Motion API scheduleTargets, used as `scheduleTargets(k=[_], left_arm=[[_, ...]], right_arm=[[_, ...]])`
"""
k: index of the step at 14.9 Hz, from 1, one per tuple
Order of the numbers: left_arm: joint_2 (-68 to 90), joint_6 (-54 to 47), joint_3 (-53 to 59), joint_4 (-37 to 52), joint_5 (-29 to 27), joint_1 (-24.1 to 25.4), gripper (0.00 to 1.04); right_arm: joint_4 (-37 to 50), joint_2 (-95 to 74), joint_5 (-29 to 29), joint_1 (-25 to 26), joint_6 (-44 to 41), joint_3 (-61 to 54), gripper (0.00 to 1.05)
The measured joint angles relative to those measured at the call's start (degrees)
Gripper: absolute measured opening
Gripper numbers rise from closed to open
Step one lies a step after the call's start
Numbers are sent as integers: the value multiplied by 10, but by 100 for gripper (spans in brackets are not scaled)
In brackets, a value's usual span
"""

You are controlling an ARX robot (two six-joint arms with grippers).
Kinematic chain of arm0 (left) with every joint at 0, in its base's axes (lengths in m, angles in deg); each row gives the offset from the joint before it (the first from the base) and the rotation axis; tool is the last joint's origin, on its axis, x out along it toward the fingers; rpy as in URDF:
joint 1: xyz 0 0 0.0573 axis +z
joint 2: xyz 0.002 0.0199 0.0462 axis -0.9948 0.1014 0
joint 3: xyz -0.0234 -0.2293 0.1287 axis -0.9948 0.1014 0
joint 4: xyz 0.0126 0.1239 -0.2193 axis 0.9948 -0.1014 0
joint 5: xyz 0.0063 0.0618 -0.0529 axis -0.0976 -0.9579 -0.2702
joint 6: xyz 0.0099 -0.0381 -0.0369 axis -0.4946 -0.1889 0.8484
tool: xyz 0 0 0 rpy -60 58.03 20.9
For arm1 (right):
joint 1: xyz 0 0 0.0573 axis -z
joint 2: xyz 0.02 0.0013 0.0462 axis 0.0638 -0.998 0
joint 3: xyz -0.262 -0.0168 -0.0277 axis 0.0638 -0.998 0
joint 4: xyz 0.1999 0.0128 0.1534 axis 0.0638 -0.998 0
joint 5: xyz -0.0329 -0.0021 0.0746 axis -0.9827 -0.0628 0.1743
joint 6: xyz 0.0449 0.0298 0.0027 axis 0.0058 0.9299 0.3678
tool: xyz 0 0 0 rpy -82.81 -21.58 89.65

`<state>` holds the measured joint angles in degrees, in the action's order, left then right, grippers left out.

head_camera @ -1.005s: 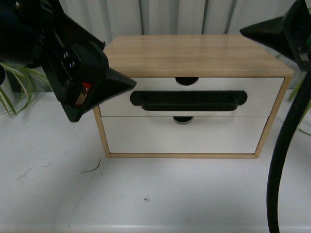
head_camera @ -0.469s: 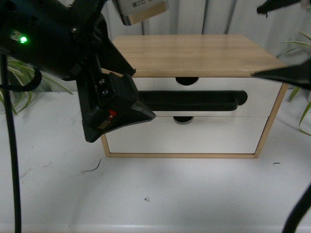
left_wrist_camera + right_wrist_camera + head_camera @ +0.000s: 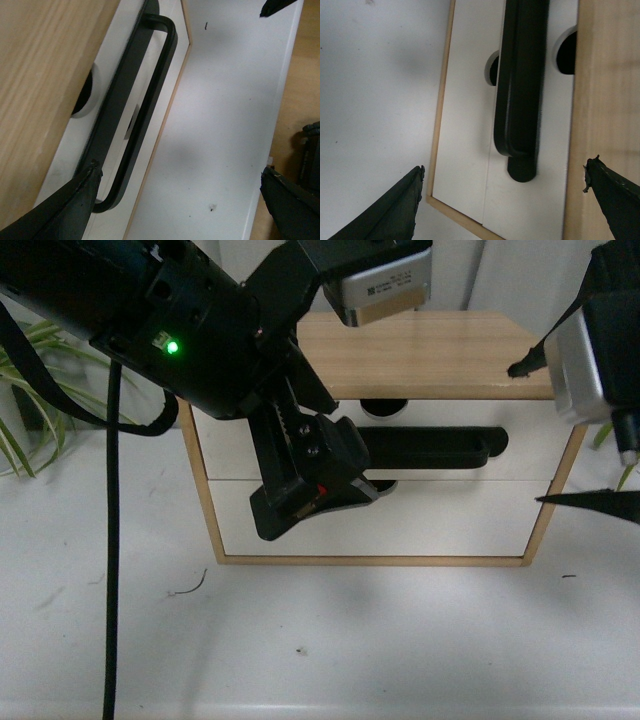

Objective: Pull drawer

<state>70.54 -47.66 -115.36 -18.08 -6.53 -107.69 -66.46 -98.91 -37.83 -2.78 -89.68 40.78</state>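
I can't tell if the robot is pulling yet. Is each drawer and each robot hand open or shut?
top drawer: shut, flush with the cabinet front
bottom drawer: shut
left gripper: open, by the black bar handle, not closed on it
right gripper: open, holding nothing

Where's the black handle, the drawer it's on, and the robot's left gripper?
black handle [image 3: 440, 445]: front view, on the bar's visible right half.
drawer [image 3: 530, 450]: front view, on the white front, right of the handle.
left gripper [image 3: 178, 172]: left wrist view, midway between its open fingertips.
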Motion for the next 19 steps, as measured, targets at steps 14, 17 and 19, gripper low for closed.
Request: scheduleTargets(k=[14, 17, 19], left_arm=[[81, 17, -28, 59, -10, -11, 98], [89, 17, -27, 60, -11, -11, 98], [93, 17, -25, 72, -14, -12, 98]], right_arm=[[38, -95, -20, -52, 57, 25, 98], [52, -103, -24, -52, 61, 25, 98], [60, -109, -26, -53, 66, 26, 98]])
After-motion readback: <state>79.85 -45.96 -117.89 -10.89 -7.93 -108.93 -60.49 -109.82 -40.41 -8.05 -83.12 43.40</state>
